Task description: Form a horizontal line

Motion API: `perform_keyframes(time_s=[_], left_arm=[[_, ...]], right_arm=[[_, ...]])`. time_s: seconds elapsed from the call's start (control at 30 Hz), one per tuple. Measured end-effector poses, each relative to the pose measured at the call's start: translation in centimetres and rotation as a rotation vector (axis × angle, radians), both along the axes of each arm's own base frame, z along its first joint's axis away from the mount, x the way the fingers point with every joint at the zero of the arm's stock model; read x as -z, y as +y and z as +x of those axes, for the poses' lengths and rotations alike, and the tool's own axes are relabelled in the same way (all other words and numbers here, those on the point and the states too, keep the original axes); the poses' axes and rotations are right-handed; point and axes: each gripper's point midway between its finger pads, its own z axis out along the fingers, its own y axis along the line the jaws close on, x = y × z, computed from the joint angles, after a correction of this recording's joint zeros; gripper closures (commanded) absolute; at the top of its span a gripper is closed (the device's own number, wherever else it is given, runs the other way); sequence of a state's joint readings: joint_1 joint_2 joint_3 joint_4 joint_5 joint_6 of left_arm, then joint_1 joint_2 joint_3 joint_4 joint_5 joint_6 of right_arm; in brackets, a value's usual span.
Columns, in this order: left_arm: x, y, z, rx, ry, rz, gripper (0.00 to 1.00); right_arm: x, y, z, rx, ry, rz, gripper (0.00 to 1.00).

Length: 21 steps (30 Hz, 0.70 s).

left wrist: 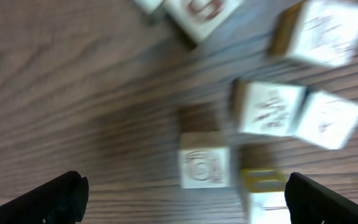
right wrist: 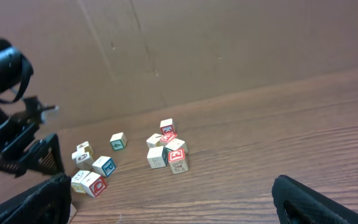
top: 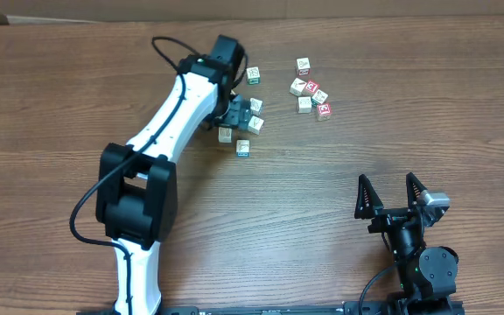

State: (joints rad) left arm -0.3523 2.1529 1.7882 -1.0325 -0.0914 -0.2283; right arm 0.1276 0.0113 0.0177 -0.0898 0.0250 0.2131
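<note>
No straight row of cubes shows; the small cream picture cubes lie scattered. A loose left group lies around my left gripper, which is open and low over the table. In the blurred left wrist view my left gripper has its fingers wide apart, with one cube just ahead between them and a yellow-edged cube close to the right finger. A second cluster of several cubes, some red-printed, lies to the right. My right gripper is open and empty near the front, far from the cubes.
The right wrist view shows its own gripper open over bare wood, both cube groups beyond it, the left arm at far left, and a cardboard wall behind the table.
</note>
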Motion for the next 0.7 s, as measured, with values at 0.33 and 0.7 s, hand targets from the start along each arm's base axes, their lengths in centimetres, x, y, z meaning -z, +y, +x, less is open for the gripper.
perform_keyframes(time_s=[0.33, 0.7], left_arm=[[2.3, 0.1, -0.5, -0.021, 0.014, -0.021, 0.08], [3.6, 0.2, -1.0, -0.036, 0.021, -0.028, 0.21]], right_arm=[[0.0, 0.0, 0.0, 0.000, 0.000, -0.001, 0.00], [0.0, 0.0, 0.0, 0.001, 0.000, 0.000, 0.00]])
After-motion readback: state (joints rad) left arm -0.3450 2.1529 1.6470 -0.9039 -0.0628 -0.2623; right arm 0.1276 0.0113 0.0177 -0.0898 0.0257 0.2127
